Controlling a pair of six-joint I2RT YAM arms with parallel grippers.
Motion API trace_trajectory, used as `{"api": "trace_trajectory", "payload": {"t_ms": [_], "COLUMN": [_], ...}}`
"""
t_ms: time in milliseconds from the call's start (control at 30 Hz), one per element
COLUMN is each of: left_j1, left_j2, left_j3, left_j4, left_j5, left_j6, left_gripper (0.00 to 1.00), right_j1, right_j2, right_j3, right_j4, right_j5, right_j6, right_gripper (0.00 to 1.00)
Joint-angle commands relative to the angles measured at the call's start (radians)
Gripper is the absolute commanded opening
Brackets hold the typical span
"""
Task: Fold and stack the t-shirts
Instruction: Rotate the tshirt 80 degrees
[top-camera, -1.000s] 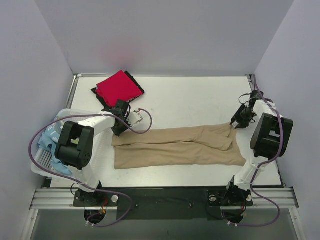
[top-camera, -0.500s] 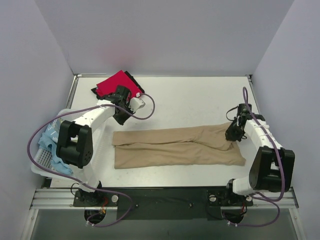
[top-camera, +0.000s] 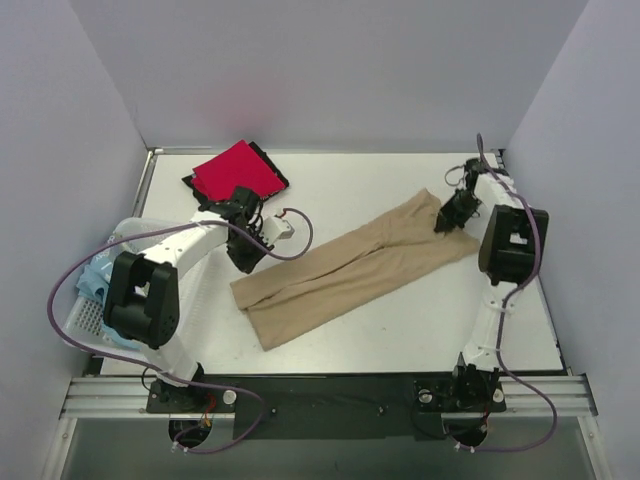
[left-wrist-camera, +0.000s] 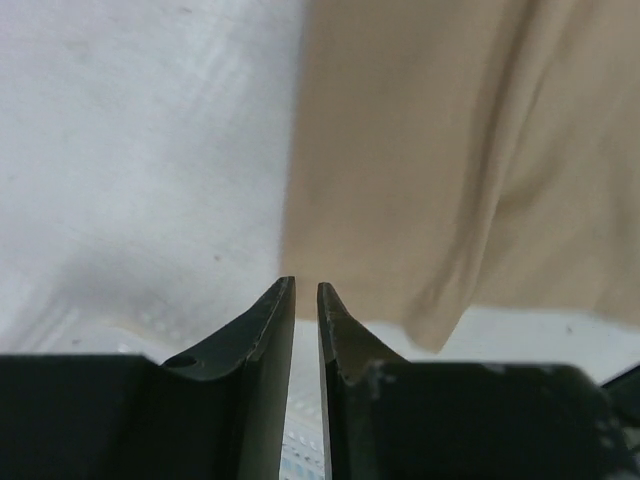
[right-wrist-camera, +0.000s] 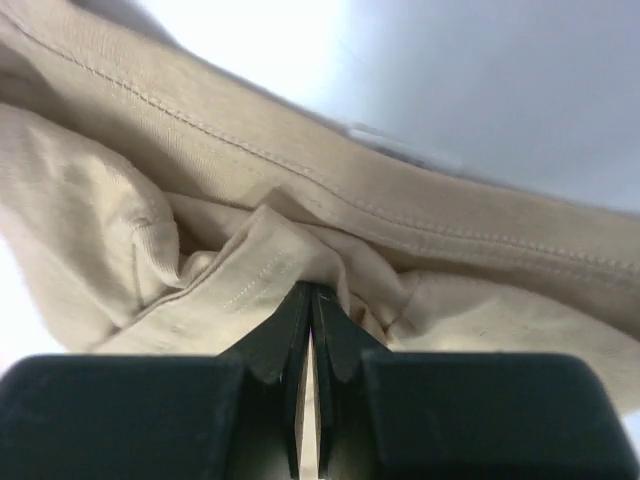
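The tan-beige t-shirt (top-camera: 350, 270), folded into a long strip, lies diagonally on the white table from near left to far right. My right gripper (top-camera: 450, 216) is shut on a bunched fold at its far right end, as the right wrist view (right-wrist-camera: 312, 292) shows. My left gripper (top-camera: 246, 262) is beside the shirt's left end, with its jaws closed to a thin slit and nothing between them. In the left wrist view (left-wrist-camera: 303, 285) the tan cloth (left-wrist-camera: 440, 160) lies just ahead of the fingertips. The folded red t-shirt (top-camera: 235, 172) rests on the black one (top-camera: 190, 183) at the back left.
A white mesh basket (top-camera: 85, 322) holding light blue t-shirts (top-camera: 98, 276) stands at the left table edge beside the left arm. Purple-grey walls close in the back and both sides. Purple cables loop off both arms.
The right gripper has swung the shirt's right end toward the back, so the strip now lies diagonally. The left gripper left the shirt's corner and rose beside the left end.
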Motion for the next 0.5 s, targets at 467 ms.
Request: {"api": "trace_trajectory", "payload": {"t_ms": [467], "left_j1": [-0.069], "left_j2": [-0.249], "left_j3": [-0.274], "left_j4": [-0.044], "left_j5": [0.28], "left_j6": [0.491], "left_gripper": [0.43], "right_j1": [-0.049], "right_j2": [0.035], "right_j3": [0.356], "right_j4": [0.309], "right_j5": [-0.166], "right_j6": [0.023], "right_gripper": [0.31]}}
